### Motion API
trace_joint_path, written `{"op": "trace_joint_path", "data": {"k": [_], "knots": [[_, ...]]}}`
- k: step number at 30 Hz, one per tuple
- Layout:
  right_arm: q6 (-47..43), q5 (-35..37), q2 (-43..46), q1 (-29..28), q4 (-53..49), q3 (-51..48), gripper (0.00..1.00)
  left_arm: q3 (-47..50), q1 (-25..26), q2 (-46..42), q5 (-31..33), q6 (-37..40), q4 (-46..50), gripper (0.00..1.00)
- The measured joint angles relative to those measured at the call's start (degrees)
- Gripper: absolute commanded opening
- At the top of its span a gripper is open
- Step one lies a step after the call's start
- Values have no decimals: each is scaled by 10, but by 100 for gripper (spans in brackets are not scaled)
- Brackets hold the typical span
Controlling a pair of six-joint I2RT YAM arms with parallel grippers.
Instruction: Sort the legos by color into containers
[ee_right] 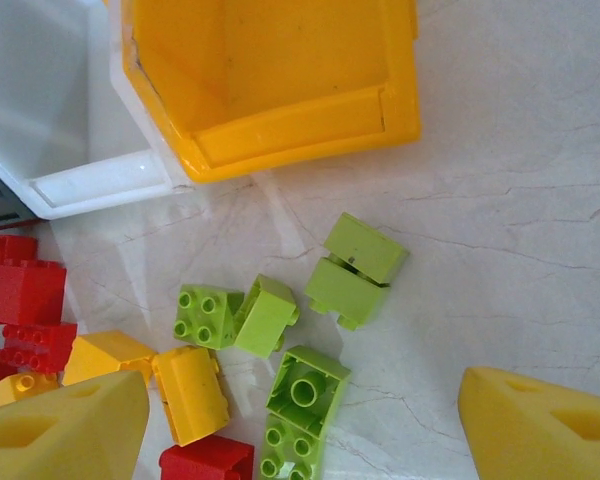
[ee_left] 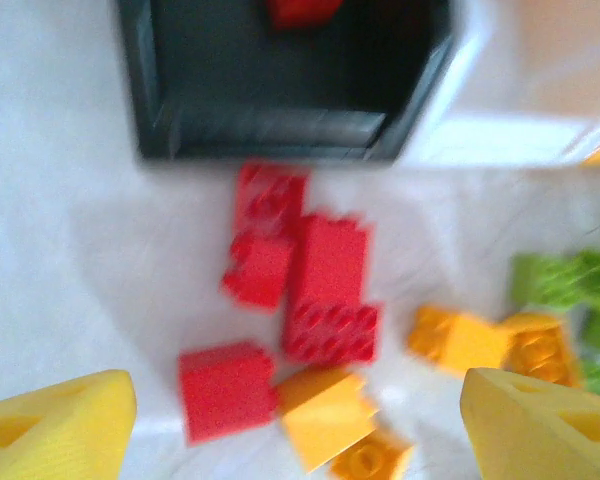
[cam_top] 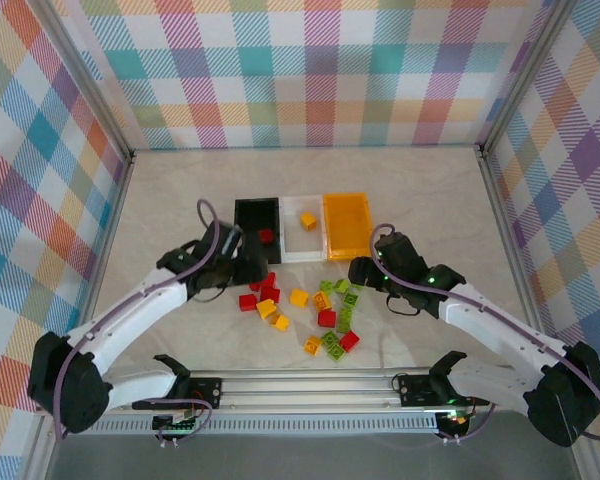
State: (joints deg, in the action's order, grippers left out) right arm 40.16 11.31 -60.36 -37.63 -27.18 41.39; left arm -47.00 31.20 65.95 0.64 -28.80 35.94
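Left claw [ee_left: 298, 428], right claw [ee_right: 300, 425] wide open, empty; black bin [cam_top: 243, 226]: one red brick [cam_top: 266, 236]; white bin [cam_top: 300, 244]: one orange brick [cam_top: 308, 220].

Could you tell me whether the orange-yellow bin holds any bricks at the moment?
No, the orange-yellow bin shows a bare floor from rim to rim in the top view.

Pastel plaid walls [cam_top: 310, 70] enclose a pale marbled tabletop [cam_top: 410, 190], a metal rail [cam_top: 310, 383] along its near edge.
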Motion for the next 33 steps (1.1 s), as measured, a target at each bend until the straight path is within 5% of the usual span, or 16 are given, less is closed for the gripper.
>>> {"op": "trace_joint_path", "data": {"k": [10,33], "knots": [[1,-7,-30,0,13,-2,81,109,0,34,-52,-21,-84,78],[2,-6,-13,0,14,-4,81,123,0,55,12,-41,-103,28]]}}
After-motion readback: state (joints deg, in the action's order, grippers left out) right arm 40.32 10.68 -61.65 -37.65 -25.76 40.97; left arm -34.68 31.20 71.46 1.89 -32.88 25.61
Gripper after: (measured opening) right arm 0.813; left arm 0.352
